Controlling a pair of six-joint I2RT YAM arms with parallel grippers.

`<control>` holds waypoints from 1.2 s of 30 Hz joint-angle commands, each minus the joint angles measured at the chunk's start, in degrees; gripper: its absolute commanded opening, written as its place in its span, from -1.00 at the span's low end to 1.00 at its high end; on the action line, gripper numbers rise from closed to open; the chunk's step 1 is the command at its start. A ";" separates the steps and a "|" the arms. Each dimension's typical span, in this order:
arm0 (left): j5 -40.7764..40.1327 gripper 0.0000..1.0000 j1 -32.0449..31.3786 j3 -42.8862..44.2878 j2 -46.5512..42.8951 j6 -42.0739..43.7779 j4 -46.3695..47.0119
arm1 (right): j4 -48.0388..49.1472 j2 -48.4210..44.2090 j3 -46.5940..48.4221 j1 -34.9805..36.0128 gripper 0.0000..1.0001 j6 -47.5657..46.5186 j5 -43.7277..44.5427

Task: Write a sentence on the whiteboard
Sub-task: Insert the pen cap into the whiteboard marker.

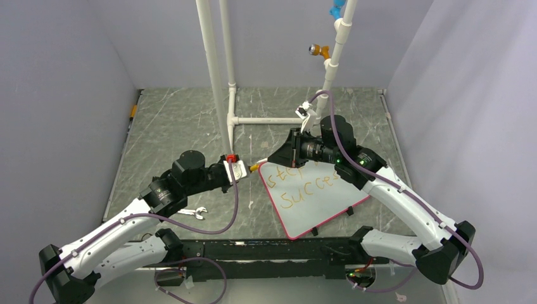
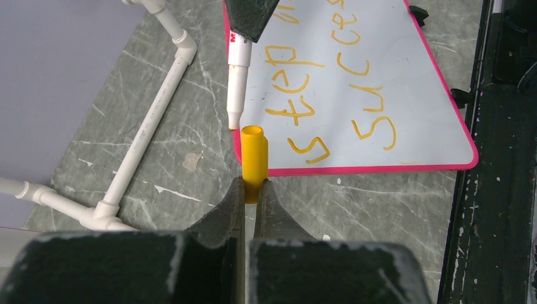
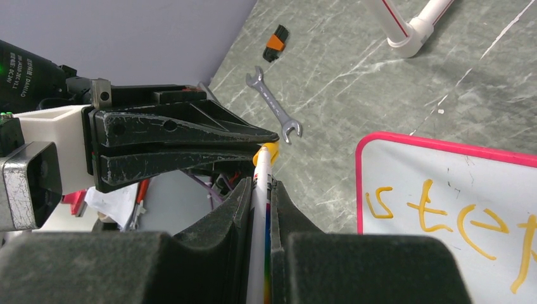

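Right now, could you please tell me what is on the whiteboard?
The sentence in orange: "step" and "succes" show; the right arm covers the rest of its top line.

This looks like a robotics lab, with a test cell built for machines rather than a room anyone lives or works in. Plain grey walls (image 1: 63,95) box in a dark, marbled tabletop (image 1: 183,120) on three sides. Two white-and-black robot arms, the left arm (image 1: 126,221) and the right arm (image 1: 405,196), are fixed to a black rail (image 1: 266,250) along the near edge, trailing purple cable (image 1: 237,193). A frame of white plastic pipe (image 1: 214,76) stands at the back with an orange pipe fitting fixed to it. A wrench (image 1: 193,213) lies loose on the tabletop, and a whiteboard (image 1: 316,212) lies flat there too.
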 commanded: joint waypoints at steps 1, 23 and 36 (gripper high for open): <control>0.51 -1.00 0.11 0.23 -0.40 -0.16 2.65 | 1.80 -1.05 1.84 0.53 -1.00 -0.08 1.58; -0.58 -1.00 0.30 0.50 0.29 -0.73 3.00 | 0.71 -2.49 1.40 0.65 -1.00 -0.26 1.45; -0.13 -1.00 0.88 1.05 1.00 -1.51 3.05 | 0.27 -3.06 0.69 0.70 -1.00 -0.24 1.64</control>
